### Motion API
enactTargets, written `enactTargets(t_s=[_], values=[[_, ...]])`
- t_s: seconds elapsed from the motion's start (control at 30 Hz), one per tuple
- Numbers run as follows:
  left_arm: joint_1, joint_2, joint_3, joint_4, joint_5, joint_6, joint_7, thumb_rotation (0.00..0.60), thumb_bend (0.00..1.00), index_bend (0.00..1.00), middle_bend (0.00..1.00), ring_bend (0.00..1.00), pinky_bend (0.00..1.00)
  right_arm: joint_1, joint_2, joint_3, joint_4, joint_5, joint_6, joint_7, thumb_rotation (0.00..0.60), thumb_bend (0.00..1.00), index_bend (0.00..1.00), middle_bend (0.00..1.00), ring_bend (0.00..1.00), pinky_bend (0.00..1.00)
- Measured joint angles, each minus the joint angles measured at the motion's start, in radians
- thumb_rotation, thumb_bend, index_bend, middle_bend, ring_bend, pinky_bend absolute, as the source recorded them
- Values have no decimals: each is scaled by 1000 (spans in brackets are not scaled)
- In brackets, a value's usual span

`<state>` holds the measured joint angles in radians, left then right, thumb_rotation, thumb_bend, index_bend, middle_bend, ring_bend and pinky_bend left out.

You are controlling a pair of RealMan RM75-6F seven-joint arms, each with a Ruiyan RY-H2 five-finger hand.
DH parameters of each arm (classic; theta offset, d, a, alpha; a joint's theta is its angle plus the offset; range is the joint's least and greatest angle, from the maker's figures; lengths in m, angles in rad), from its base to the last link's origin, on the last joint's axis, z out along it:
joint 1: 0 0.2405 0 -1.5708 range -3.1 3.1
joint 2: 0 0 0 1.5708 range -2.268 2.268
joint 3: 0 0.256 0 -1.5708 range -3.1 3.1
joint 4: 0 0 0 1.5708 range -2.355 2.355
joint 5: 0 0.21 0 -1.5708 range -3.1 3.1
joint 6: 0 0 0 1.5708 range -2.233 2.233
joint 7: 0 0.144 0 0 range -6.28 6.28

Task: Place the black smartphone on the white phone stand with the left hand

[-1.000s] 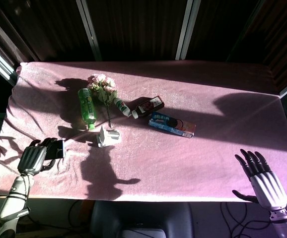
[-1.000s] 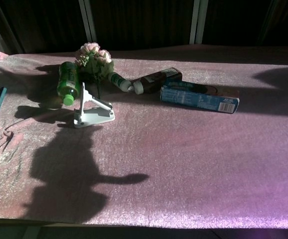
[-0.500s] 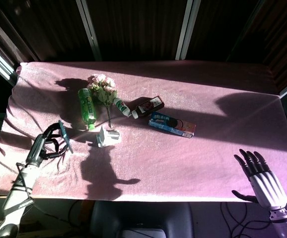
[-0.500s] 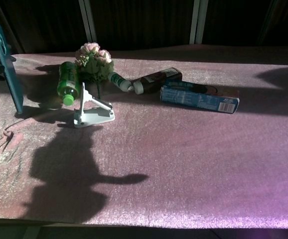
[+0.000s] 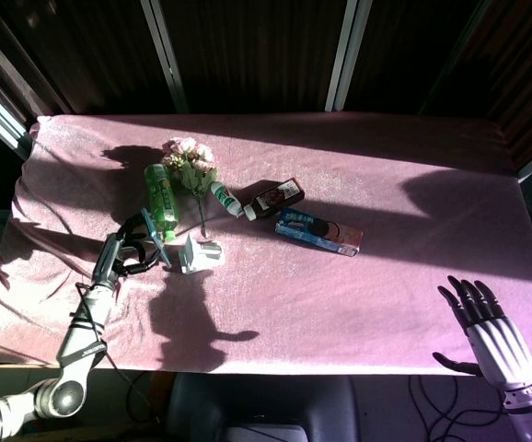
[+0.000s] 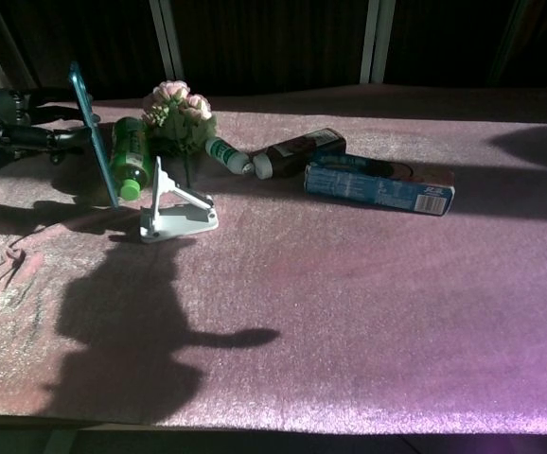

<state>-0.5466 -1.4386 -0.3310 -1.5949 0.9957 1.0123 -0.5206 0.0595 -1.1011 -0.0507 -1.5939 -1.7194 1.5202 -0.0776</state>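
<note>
My left hand (image 5: 130, 247) (image 6: 18, 123) grips the smartphone (image 5: 156, 237) (image 6: 94, 130), held upright on edge with its teal case edge showing. The phone hangs just left of the white phone stand (image 5: 200, 254) (image 6: 172, 210), a small gap apart, above the pink cloth. The stand sits with nothing on it, its back plate tilted. My right hand (image 5: 485, 330) stays at the near right edge of the table, fingers spread and holding nothing; the chest view does not show it.
A green bottle (image 5: 161, 198) (image 6: 130, 156) lies just behind the phone and stand. Pink flowers (image 5: 189, 158), a small tube (image 5: 226, 200), a dark bottle (image 5: 277, 198) and a blue box (image 5: 318, 231) lie behind and right of the stand. Pink cloth (image 5: 358, 304) covers the table.
My left hand lifted the phone from the left edge, turned it upright and carried it rightward to just beside the stand. The right hand barely moved.
</note>
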Motion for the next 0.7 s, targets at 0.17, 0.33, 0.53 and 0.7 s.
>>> enactTargets(t_s=[0.17,0.33,0.53,0.7], values=[[-1,-78,0,72,59,44,-19,600,447,861,1000,725,200,-1,1,-2,-1,-3,2,0,600,241,0,0,0,0],[-3,-142,14,154,151,76,-67,600,446,861,1000,722,194,-2,2,-2,1,-4,5,6,600,241,0,0,0,0],[-8,-191,41,245,230,72,-161,600,446,861,1000,713,190,-4,5,-2,3,-7,11,14,600,241,0,0,0,0],[-10,-215,52,286,262,66,-200,600,445,861,1000,711,189,-5,4,-2,5,-8,12,15,600,241,0,0,0,0]])
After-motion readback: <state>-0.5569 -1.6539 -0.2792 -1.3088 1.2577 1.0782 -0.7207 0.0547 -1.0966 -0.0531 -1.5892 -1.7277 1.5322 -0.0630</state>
